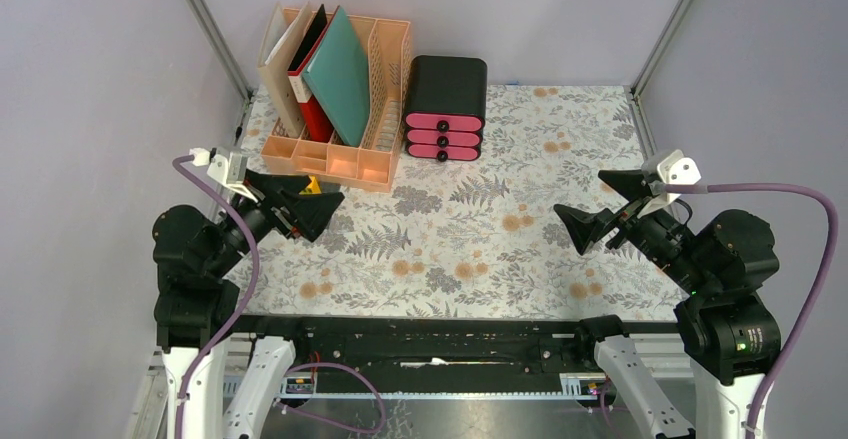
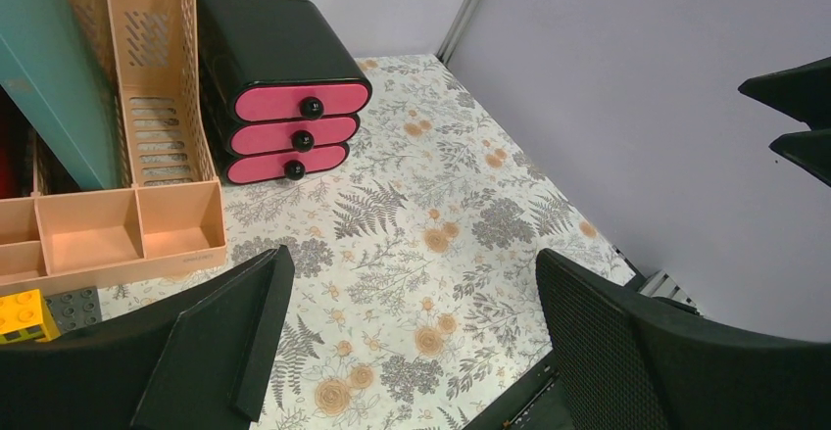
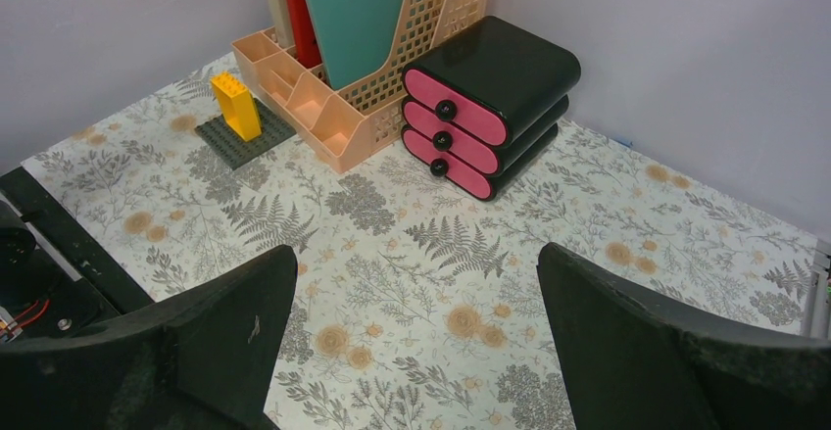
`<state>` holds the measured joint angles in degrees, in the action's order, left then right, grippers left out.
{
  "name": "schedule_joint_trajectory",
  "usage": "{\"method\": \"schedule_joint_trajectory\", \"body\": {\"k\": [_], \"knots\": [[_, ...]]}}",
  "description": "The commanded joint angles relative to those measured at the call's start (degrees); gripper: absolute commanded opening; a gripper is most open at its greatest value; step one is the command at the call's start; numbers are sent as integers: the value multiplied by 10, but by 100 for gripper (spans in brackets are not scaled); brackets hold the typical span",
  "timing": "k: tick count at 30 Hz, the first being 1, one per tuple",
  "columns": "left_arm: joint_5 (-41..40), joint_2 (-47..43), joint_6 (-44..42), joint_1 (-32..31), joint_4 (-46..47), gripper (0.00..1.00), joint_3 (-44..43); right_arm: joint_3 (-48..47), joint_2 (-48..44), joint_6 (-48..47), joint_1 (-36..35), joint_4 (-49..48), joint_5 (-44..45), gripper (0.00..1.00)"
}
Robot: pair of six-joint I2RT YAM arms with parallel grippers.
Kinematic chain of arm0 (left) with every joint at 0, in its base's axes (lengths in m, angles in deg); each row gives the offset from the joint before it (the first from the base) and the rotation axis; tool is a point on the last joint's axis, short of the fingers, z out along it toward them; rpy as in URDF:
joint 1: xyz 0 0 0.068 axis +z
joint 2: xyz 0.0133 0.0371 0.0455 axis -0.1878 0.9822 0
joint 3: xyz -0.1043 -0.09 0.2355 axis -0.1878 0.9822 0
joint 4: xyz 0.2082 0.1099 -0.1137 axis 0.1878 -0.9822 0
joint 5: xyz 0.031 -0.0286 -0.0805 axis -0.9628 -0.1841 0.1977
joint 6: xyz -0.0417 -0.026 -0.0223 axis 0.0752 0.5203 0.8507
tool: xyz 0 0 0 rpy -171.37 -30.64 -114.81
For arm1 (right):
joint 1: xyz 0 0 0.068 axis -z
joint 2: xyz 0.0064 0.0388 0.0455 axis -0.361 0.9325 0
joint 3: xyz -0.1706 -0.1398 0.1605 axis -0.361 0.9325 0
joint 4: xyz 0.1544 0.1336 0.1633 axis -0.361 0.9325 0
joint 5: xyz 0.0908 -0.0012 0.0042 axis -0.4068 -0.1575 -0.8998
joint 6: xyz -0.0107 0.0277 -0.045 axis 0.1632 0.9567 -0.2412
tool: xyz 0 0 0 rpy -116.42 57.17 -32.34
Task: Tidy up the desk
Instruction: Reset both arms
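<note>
The desk (image 1: 480, 249), covered in fern-and-flower cloth, fills the middle of the top view, from the arm bases at the bottom edge to the grey walls at the top. In the upper left of that view an orange file rack (image 1: 390, 69) stands against the back. Its upright slots hold a teal folder (image 1: 340, 74), a red binder (image 1: 318, 117) and a tan folder (image 1: 283, 74), all leaning to the left. The low front tray (image 1: 330, 159) is split into small compartments, and the ones the left wrist view shows have bare orange floors. Just to the right of the rack, close to it or touching, sits a black drawer box (image 1: 445, 84) with three stacked pink fronts. Each front has a black knob and all are pushed in, so the contents are hidden. In the right wrist view a yellow block (image 3: 235, 105) stands upright on a grey baseplate (image 3: 245, 136), which lies flat on the cloth at the upper left, just beside the tray's left front corner. In the top view the left gripper (image 1: 325, 217) hangs over that spot and covers most of the plate, leaving only a sliver of yellow visible. Its jaws are spread wide with nothing between them. The right gripper (image 1: 580, 194), at the right of the frame over bare cloth and well apart from the containers, is likewise spread wide and holds nothing.
</note>
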<state>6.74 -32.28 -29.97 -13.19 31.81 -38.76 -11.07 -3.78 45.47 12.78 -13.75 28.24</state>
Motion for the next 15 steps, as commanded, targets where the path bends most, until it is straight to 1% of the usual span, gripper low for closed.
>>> {"method": "schedule_joint_trajectory", "body": {"k": [1, 15], "knots": [[-14, -11, -11, -3, 16, 99, 3, 2, -4, 7, 6, -19, -16, 100], [-25, -16, -18, -10, 16, 99, 11, 9, -6, 6, 10, -20, -18, 100]]}}
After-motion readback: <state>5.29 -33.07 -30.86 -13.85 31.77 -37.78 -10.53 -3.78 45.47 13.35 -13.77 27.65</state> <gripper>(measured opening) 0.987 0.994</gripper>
